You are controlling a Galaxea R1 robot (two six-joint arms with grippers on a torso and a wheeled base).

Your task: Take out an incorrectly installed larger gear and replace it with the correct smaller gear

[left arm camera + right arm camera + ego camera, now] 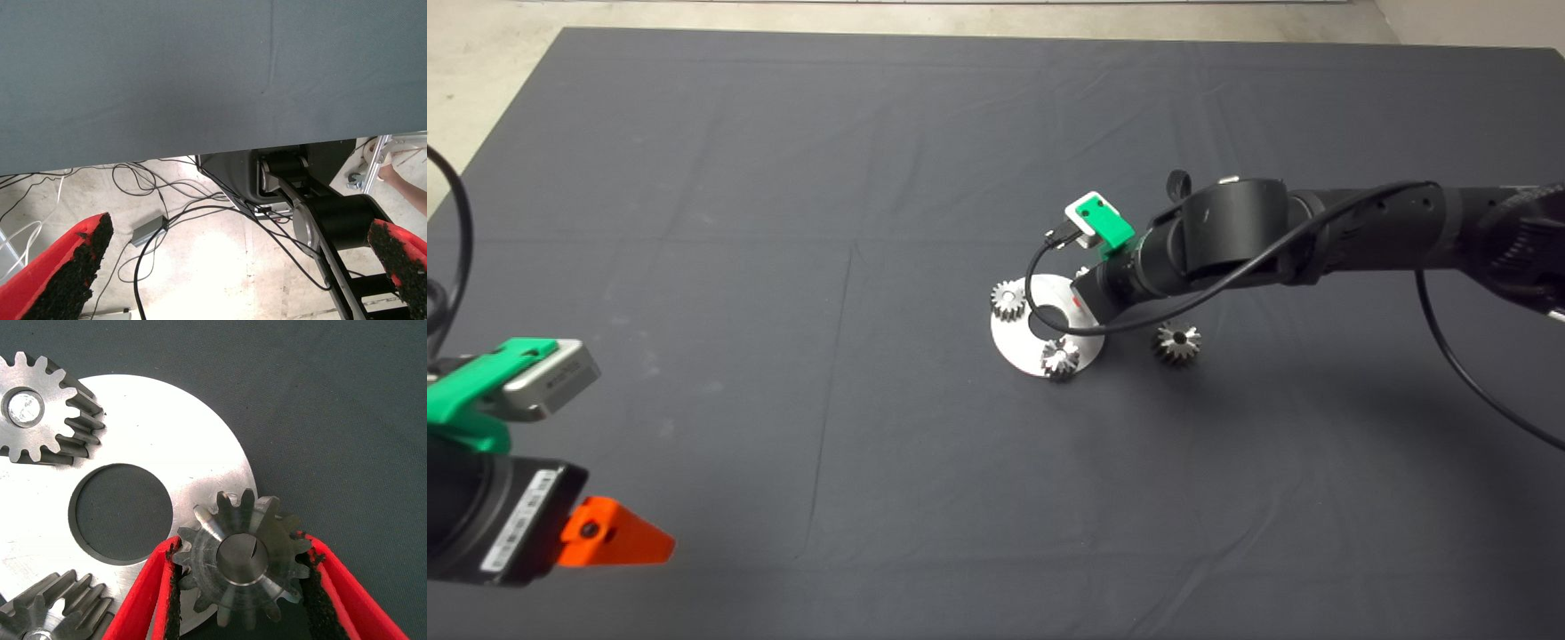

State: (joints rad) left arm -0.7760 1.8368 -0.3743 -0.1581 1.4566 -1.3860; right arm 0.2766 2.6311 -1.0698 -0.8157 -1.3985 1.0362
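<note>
Your right gripper (241,583) is clamped on the smaller gear (243,563), not yet seated on the plate (167,453); the larger gear (1177,341), nearby on the mat, is already removed. Left gripper (233,273) waits, spread.

Even, soft light falls from above on the dark mat (783,222). The right arm (1316,240) casts only a faint, diffuse shadow beneath itself. The round metal plate (167,440) glares near-white just ahead of the right gripper (243,587), whose near fingers (143,600) blur. Beyond the mat, the floor (200,233) looks washed-out bright.
</note>
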